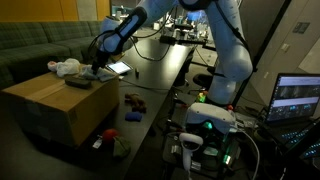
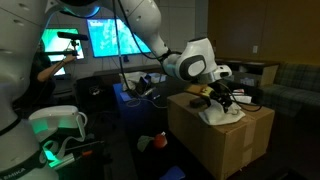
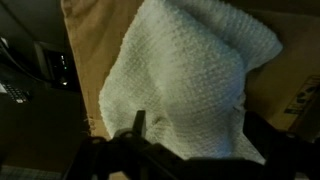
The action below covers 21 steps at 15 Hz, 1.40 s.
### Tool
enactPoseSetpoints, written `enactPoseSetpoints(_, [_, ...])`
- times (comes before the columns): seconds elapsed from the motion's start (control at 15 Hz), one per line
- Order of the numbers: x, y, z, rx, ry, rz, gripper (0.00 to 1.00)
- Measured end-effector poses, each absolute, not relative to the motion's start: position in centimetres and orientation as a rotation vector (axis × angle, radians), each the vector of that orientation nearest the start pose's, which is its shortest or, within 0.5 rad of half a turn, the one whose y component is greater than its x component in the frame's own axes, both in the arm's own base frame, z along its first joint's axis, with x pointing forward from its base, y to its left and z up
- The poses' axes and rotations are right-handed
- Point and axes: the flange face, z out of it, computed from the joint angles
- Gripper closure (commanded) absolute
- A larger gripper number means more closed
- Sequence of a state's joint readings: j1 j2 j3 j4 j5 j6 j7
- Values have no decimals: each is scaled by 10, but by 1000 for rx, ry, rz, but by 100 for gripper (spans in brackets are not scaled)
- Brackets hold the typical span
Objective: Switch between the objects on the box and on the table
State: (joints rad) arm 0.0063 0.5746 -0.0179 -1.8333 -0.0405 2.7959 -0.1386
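A white soft cloth [image 3: 190, 80] lies bunched on the flat top of the tan cardboard box [image 3: 85, 50], and shows in both exterior views [image 1: 67, 67] [image 2: 224, 113]. My gripper [image 3: 200, 140] hangs open just over it, with one dark finger on each side of the cloth's near part. Both exterior views show the gripper [image 1: 96, 68] [image 2: 222, 97] low over the box [image 1: 50, 110] [image 2: 225, 140]. A small black bar [image 1: 78, 83] rests on the box top. On the black table [image 1: 160, 60] lie a dark brown-red lumpy item [image 1: 133, 99] and a blue flat block [image 1: 133, 116].
A tablet with a bright screen [image 1: 120, 69] lies on the table beside the box. A green sofa [image 1: 30, 45] stands behind the box. A laptop [image 1: 298, 98] and cables sit near the robot base. Lit monitors [image 2: 110, 38] are at the back, and a red object [image 2: 147, 143] is on the table.
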Motion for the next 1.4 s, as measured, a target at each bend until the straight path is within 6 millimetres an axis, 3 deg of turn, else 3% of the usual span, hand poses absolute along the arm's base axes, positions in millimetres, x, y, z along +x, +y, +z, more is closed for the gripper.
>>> enactPoseSetpoints(0.07, [684, -8, 254, -3138, -264, -623, 0])
enactPoseSetpoints(0.13, [686, -11, 250, -3147, -270, -630, 18])
enactPoseSetpoints(0.4, [689, -10, 238, -3168, -295, -615, 51])
enactPoseSetpoints(0.8, [691, 2, 244, -3170, -302, -624, 95])
enactPoseSetpoints(1.13, [684, -6, 259, -3183, -225, -627, 95])
enactPoseSetpoints(1.4, [656, -26, 289, -3192, -102, -627, 95])
